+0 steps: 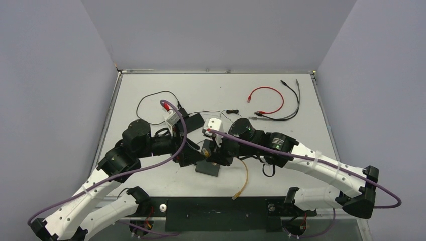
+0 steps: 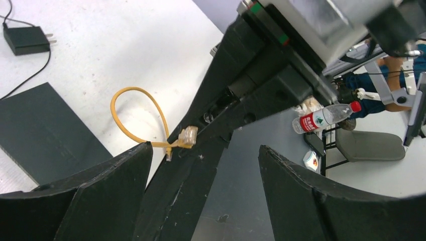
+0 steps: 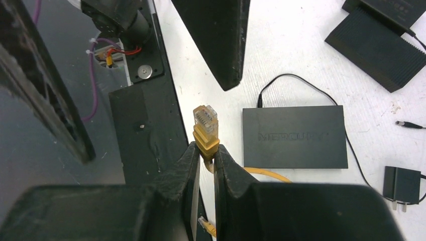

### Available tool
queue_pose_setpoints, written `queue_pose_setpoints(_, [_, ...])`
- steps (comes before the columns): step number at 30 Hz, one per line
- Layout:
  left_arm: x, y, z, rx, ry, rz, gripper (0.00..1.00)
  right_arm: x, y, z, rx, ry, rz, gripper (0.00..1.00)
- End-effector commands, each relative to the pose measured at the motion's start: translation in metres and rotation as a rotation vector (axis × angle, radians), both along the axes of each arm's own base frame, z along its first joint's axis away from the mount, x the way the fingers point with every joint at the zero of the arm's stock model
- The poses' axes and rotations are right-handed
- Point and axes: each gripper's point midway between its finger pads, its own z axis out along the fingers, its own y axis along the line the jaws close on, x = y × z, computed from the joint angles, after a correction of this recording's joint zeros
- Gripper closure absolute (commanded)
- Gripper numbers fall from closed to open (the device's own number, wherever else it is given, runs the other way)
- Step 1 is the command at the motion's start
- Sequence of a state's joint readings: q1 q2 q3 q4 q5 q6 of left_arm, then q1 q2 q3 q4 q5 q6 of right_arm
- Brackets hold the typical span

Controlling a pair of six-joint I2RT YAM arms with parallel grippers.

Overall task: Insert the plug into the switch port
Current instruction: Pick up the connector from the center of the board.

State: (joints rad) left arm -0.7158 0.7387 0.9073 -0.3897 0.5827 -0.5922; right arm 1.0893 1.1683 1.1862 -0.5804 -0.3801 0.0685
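Pinching thin yellow cable (image 3: 264, 173) just behind its clear RJ45 plug (image 3: 205, 118) in clamped right gripper (image 3: 206, 150), up off white table (image 3: 281, 60) beside flat black network switch (image 3: 295, 136), left gripper (image 2: 205, 148) wide open and empty; could pivot in that narrow pinch and jam on the port edge, port face out of sight.

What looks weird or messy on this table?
Nothing looks spilled or broken. One odd bit: the clear plastic plug of the yellow cable, pinched in the right gripper, is beside the flat black switch box, not in any port. The cable's far end lies loose too.
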Motion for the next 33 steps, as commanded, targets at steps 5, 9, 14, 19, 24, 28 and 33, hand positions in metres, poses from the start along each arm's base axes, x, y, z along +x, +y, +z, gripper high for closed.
queue_pose_setpoints(5, [0.014,-0.001,-0.012,0.037,0.024,0.053,0.27,0.01,0.016,0.003,0.014,-0.024,-0.05,1.0])
queue_pose_setpoints(9, [0.013,0.001,-0.017,0.055,0.019,0.05,0.33,0.012,0.019,0.004,0.024,-0.027,-0.059,1.0])
queue_pose_setpoints(14, [0.013,0.002,-0.021,0.073,0.01,0.051,0.42,0.01,0.023,0.001,0.022,-0.012,-0.044,1.0])
queue_pose_setpoints(19, [0.016,0.004,-0.025,0.091,0.005,0.064,0.51,0.008,0.026,0.0,0.021,-0.004,-0.023,1.0])
queue_pose_setpoints(24, [0.019,0.003,-0.028,0.104,0.0,0.066,0.57,0.004,0.027,-0.001,0.022,0.005,0.0,1.0])
queue_pose_setpoints(28, [0.019,0.003,-0.028,0.107,-0.009,0.062,0.67,0.003,0.027,-0.002,0.02,0.008,0.002,1.0])
queue_pose_setpoints(33, [0.021,0.003,-0.03,0.118,-0.019,0.062,0.78,0.002,0.028,-0.002,0.018,0.008,0.012,1.0])
